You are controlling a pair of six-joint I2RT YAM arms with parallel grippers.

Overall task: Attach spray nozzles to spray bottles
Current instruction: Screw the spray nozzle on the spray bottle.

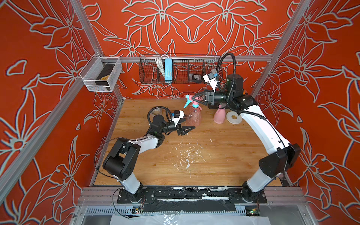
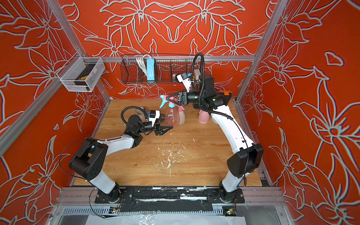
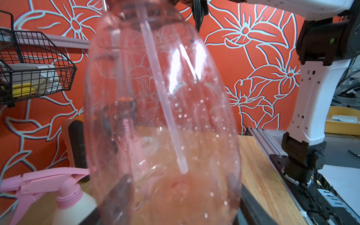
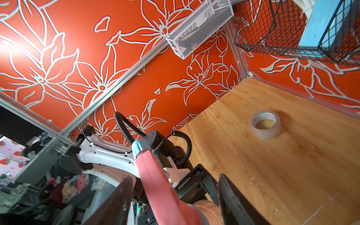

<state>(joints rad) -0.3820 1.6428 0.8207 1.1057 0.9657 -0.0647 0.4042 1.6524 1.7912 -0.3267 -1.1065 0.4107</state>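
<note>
A transparent orange-pink spray bottle stands upright at the back middle of the wooden table. My left gripper is shut on its lower body. A pink spray nozzle with blue parts sits on its neck, and the dip tube hangs inside. My right gripper stands open around that nozzle, with a gap on each side. A white bottle carries an all-pink nozzle. An opaque pink bottle stands under the right wrist, its top hidden.
A white tape roll lies right of the pink bottle, another behind the left wrist. A black wire basket and a white mesh basket hang on the walls. White flecks dot the table.
</note>
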